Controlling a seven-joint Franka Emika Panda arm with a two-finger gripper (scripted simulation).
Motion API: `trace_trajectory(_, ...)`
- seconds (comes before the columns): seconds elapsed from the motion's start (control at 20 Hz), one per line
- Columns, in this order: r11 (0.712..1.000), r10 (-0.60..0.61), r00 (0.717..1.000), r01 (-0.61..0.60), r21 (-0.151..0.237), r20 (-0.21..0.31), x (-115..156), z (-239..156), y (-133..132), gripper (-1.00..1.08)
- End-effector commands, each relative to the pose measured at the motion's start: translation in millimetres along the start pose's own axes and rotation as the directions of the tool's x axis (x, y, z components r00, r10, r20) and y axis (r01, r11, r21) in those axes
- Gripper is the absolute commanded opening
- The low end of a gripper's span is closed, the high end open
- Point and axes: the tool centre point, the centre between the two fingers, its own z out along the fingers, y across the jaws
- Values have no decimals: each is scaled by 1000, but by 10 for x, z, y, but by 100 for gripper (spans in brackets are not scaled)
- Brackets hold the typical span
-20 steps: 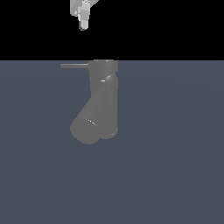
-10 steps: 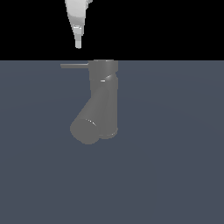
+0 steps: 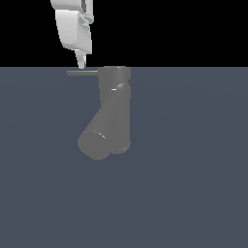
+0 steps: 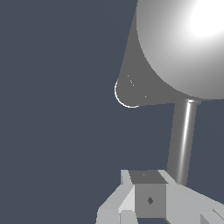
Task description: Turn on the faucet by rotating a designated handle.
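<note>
The faucet (image 3: 114,104) is a matte grey upright cylinder with a thick spout (image 3: 97,138) angling off toward the exterior view's left. Its handle (image 3: 82,73) is a thin grey rod sticking out sideways from the cylinder top, also toward that left. My white gripper (image 3: 82,63) hangs just above the outer part of the handle, fingers pressed together with nothing between them. In the wrist view the faucet's top (image 4: 188,43) glares bright, the handle (image 4: 183,140) runs from it, and my gripper (image 4: 146,188) sits beside the rod's end.
The faucet stands on a flat blue-grey floor (image 3: 193,184). Behind it is plain black background. No other objects show.
My gripper has come down from the top of the exterior view to just above the handle, drifting slightly toward that view's left. The faucet and handle have not moved.
</note>
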Motion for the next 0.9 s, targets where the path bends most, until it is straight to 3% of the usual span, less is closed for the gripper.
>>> trace_trajectory(0.0, 999, 38, 999, -38, 5, -11, -46, 72, -52, -100)
trace_trajectory(0.85, 994, 104, 994, -104, 16, -30, -140, 212, -86, -100)
